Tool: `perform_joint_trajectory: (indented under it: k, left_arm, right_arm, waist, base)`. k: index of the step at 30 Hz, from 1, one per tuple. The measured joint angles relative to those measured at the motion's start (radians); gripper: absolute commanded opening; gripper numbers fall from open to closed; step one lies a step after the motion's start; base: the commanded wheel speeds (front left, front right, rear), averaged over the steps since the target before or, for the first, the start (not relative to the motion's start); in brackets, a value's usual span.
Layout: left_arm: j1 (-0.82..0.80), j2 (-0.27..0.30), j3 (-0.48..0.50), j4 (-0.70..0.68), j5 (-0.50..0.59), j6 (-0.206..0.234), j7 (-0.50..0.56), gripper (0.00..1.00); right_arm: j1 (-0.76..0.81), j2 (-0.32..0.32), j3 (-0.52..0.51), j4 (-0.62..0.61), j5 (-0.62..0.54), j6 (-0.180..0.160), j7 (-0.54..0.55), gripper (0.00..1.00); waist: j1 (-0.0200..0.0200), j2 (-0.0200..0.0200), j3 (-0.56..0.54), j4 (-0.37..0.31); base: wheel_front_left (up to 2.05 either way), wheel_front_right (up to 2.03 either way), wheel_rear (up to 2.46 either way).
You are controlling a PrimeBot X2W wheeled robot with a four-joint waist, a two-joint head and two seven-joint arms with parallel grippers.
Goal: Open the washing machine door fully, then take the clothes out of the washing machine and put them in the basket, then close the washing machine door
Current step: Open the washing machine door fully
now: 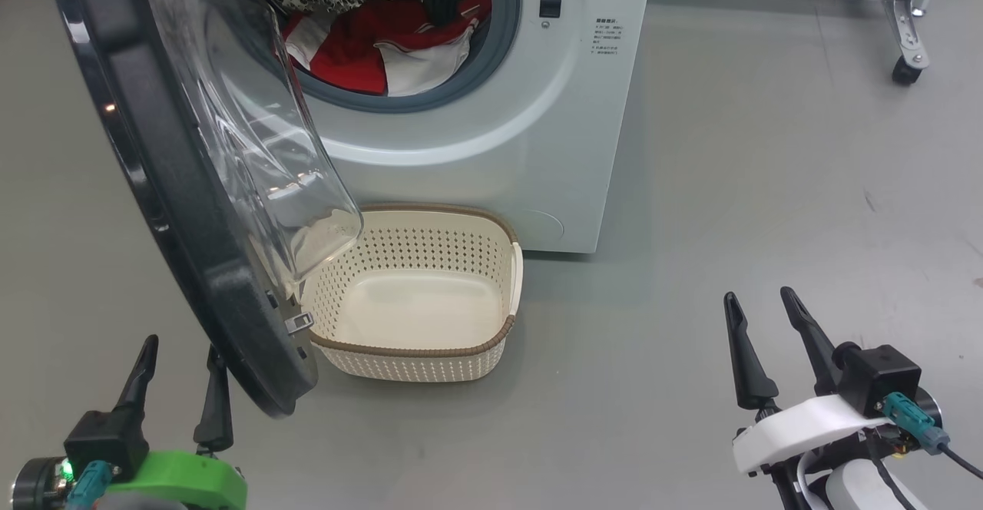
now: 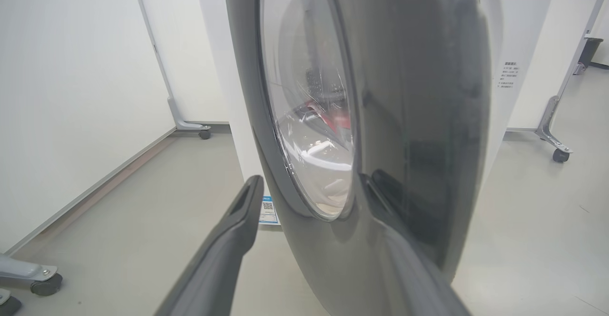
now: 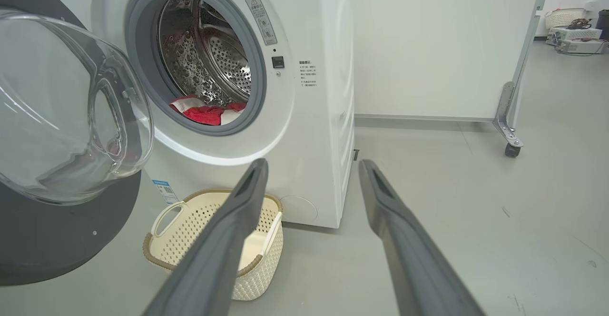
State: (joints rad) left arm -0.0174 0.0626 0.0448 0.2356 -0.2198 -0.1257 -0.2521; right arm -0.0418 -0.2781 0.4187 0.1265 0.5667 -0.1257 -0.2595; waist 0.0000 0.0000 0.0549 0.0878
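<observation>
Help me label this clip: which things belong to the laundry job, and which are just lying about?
Job: washing machine, washing machine door, clothes, basket.
Lying about: partition's wheeled foot, grey boxes.

Label print point(image 1: 607, 38) illegible; washing machine door point(image 1: 146, 187) top beyond frame.

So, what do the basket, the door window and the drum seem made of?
The basket looks like matte cream moulded plastic: even holes, brown woven-look rim. The door window is clear and glossy with reflections, glass or hard plastic; I cannot tell. The drum looks like polished steel: mirror shine, dimples and holes.
</observation>
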Motion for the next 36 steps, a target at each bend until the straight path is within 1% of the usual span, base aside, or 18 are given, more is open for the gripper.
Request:
perform_joint_trajectory:
  k: [12, 30, 36]
  left_arm:
    - [0.000, 0.000, -0.006, 0.000, 0.000, 0.000, 0.000, 1.00]
    - [0.001, -0.002, -0.012, 0.000, 0.000, 0.000, 0.000, 1.00]
    - [0.001, -0.002, -0.013, 0.000, 0.000, 0.000, 0.000, 1.00]
  right_arm:
    - [0.069, 0.055, -0.063, -0.031, -0.055, 0.000, 0.000, 1.00]
    - [0.114, 0.095, -0.089, -0.049, -0.112, 0.001, 0.000, 1.00]
    - [0.116, 0.106, -0.100, -0.049, -0.129, 0.017, 0.000, 1.00]
  waist:
    - [0.0000, 0.0000, -0.003, 0.001]
    - [0.0000, 0.0000, 0.001, 0.008]
    - [0.0000, 0.0000, -0.001, 0.010]
  base:
    - [0.00, 0.00, 0.00]
    - [0.00, 0.00, 0.00]
    - [0.00, 0.00, 0.00]
